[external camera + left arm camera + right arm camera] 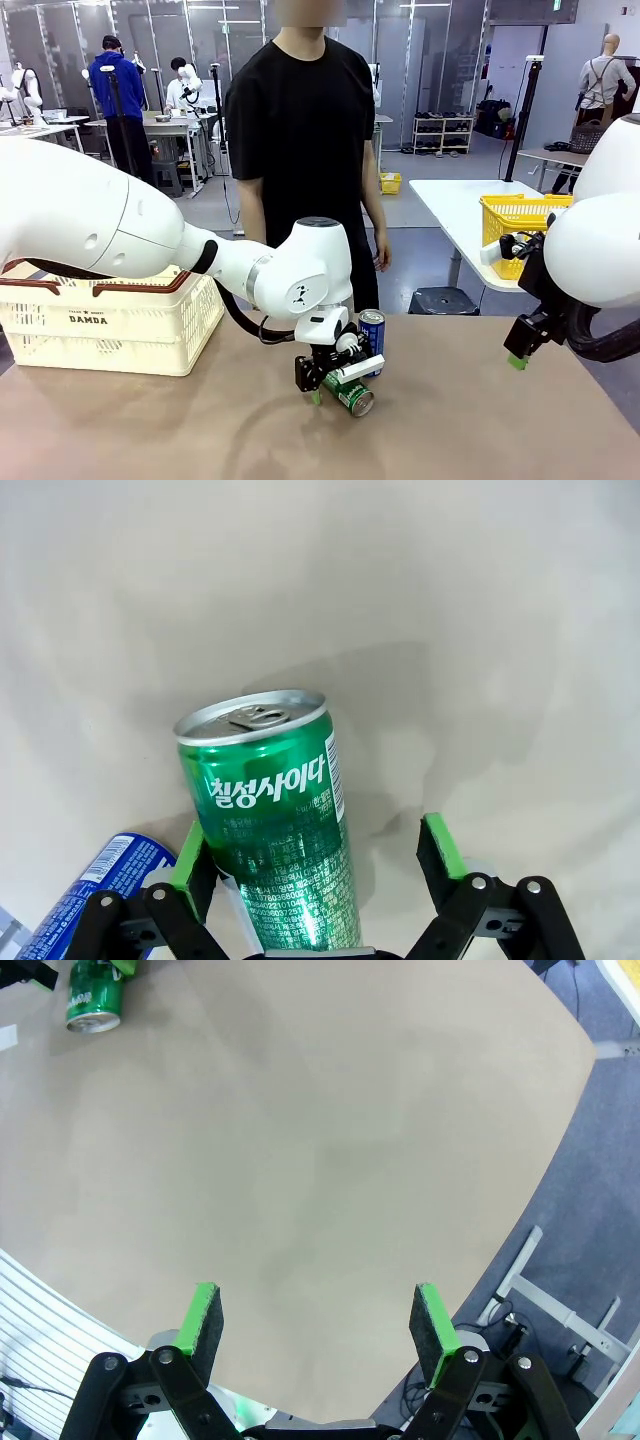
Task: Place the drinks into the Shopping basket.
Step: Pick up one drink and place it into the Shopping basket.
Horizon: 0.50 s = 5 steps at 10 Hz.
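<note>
From the front, the left gripper [326,386] is hanging low over the green can [352,396], which is lying on the brown worktop [450,425]. The blue can [372,335] is standing just behind, the Shopping basket [120,320] is sitting far left, and a person [300,120] is standing beyond. At the left wrist, the fingers [440,845] are standing wide either side of the green can. At the right wrist, the right gripper [318,1320] is hanging wide and empty above the worktop.

Watching remotely, I could read "DAMDA" in dark letters on the side of the cream basket [120,330]. The green can [275,820] had "칠성사이다" in white along its body, but the fine print below was too tiny. The blue can [95,895] had lettering I couldn't make out.
</note>
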Available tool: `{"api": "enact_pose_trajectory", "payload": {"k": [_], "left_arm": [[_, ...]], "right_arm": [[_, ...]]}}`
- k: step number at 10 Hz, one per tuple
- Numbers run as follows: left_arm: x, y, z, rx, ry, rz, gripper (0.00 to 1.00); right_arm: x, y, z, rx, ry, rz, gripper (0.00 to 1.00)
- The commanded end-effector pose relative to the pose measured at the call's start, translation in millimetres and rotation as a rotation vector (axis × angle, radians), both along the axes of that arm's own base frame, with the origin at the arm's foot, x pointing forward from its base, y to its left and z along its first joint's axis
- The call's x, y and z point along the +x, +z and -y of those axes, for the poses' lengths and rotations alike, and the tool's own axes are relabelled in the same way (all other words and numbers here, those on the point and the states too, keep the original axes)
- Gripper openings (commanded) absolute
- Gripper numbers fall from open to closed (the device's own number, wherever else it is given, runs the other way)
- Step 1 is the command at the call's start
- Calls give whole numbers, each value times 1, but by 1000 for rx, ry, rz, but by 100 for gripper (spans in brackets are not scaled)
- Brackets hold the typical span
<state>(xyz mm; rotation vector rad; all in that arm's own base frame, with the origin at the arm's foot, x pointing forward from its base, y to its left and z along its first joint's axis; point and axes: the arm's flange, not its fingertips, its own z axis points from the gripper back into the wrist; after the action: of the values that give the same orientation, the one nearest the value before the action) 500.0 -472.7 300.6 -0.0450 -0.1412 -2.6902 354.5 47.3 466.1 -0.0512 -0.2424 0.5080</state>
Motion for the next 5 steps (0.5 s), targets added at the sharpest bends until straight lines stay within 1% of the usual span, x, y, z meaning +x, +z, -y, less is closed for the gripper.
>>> {"api": "enact_pose_trajectory", "payload": {"k": [1, 2, 3, 4, 5], "left_arm": [[1, 2, 3, 22, 31, 14, 98], [1, 2, 1, 16, 39, 22, 91], [1, 0, -1, 9, 50, 22, 78], [1, -1, -3, 12, 63, 13, 71], [0, -2, -5, 13, 61, 11, 59]], "right_arm": [[-1, 1, 0, 1, 1, -2, 94], [-1, 1, 0, 1, 1, -2, 94], [-1, 1, 0, 1, 1, -2, 94], [-1, 1, 0, 1, 1, -2, 94], [-1, 1, 0, 1, 1, -2, 94]]}}
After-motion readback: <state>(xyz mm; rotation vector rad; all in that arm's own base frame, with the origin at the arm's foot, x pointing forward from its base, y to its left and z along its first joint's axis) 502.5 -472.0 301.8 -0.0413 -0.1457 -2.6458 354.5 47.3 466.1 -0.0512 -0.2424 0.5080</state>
